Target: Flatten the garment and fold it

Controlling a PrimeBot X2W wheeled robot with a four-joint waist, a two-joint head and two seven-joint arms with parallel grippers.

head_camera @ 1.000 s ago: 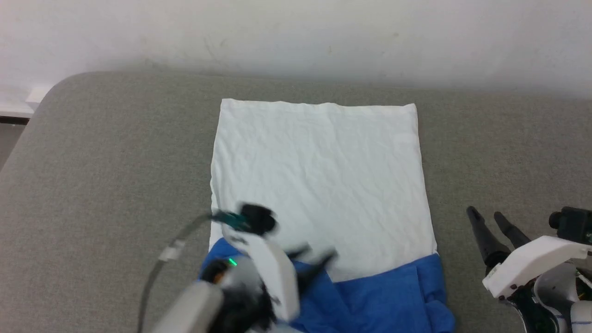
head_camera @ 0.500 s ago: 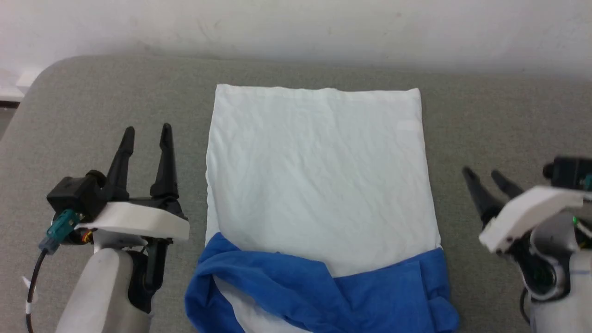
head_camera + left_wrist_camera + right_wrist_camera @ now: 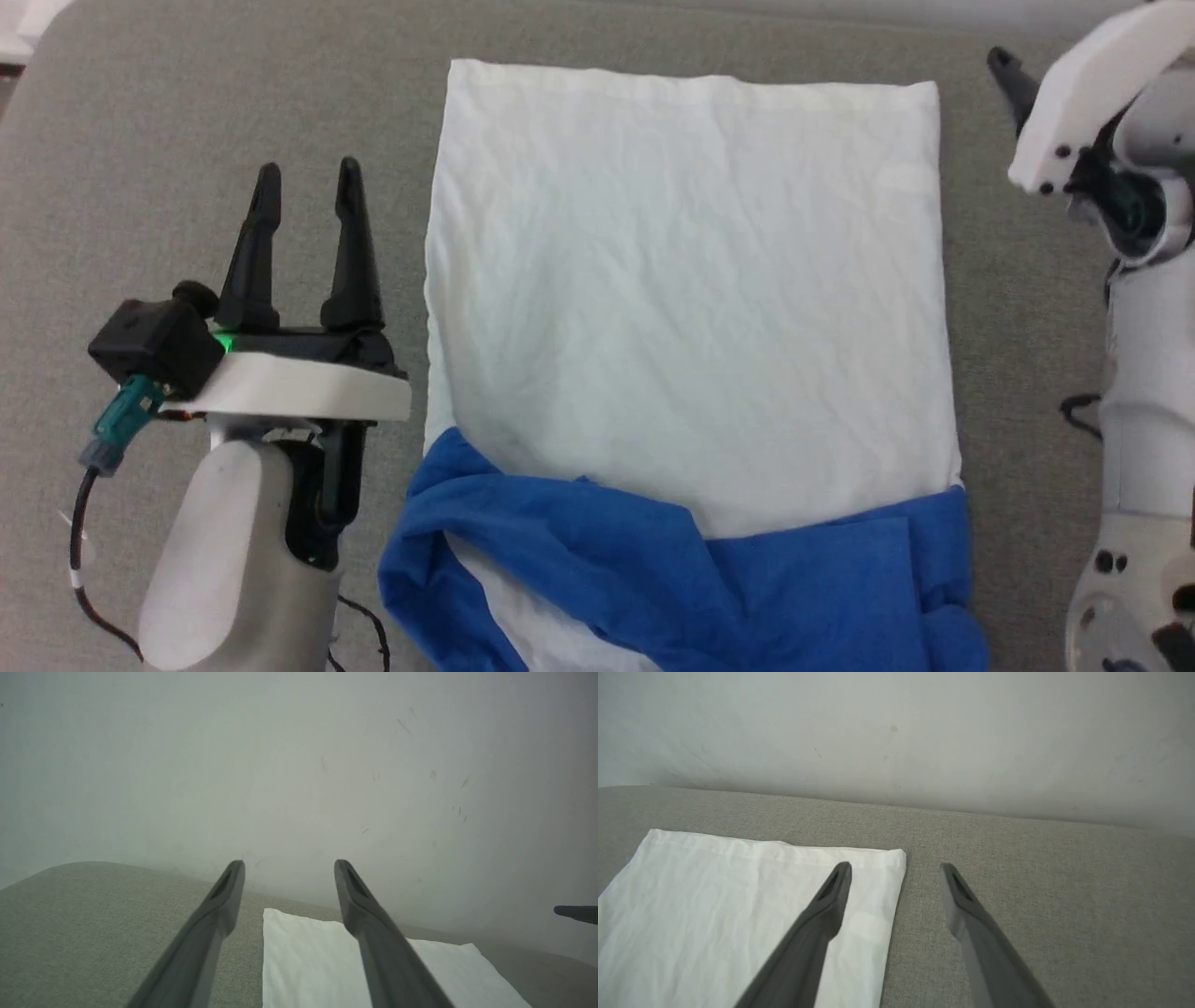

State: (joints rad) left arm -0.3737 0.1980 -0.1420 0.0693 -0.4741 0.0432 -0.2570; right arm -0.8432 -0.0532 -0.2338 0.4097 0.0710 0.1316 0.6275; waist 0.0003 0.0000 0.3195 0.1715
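left jaws: spread wide and empty, fingers pointing away from the robot. the garment lies flat on the grey bench just to their right, not touching them. right jaws: spread wide and empty, held above the bench just right of the garment's far right corner. blue sleeves cross the garment's near end, behind both pairs of fingertips.

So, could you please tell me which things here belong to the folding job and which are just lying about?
Belongs to the job: the garment, white body flat, blue sleeves across its near end; the left end effector, open beside it; the right end effector, open by its far corner.
Just there: the grey cushion; the wall behind.
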